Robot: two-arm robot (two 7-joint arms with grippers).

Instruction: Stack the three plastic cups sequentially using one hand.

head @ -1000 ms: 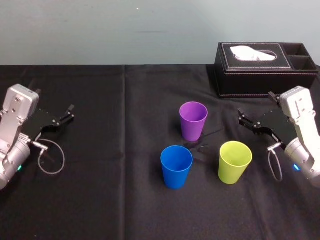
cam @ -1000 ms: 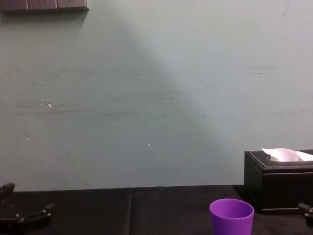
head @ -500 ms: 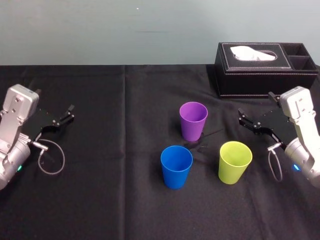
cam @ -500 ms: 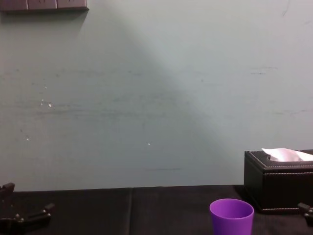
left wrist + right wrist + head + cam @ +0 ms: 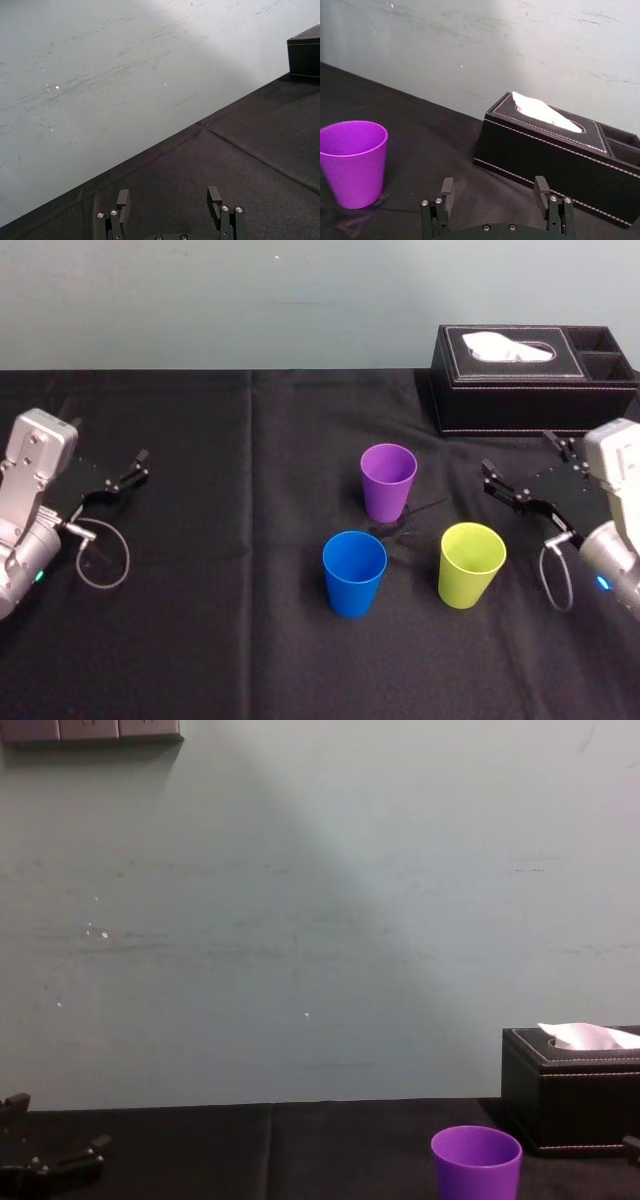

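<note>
Three cups stand upright and apart on the black cloth: the purple cup (image 5: 388, 481) farthest back, the blue cup (image 5: 354, 573) in front of it to the left, the yellow-green cup (image 5: 471, 564) in front to the right. My right gripper (image 5: 517, 452) hovers open and empty just right of the yellow-green cup, its fingers pointing toward the tissue box. From the right wrist, that gripper (image 5: 493, 186) faces the tissue box; off to the left is the purple cup (image 5: 354, 162), which also rises into the chest view (image 5: 476, 1163). My left gripper (image 5: 141, 466) rests open at the far left, well away from the cups, also seen as (image 5: 168, 195).
A black tissue box (image 5: 533, 378) with a white tissue stands at the back right, close behind the right gripper. A seam in the cloth (image 5: 249, 470) runs front to back left of the cups. Grey cable loops (image 5: 103, 558) hang by each wrist.
My right arm has shifted a little to the right and toward me, away from the cups. The cups and the left arm have stayed put.
</note>
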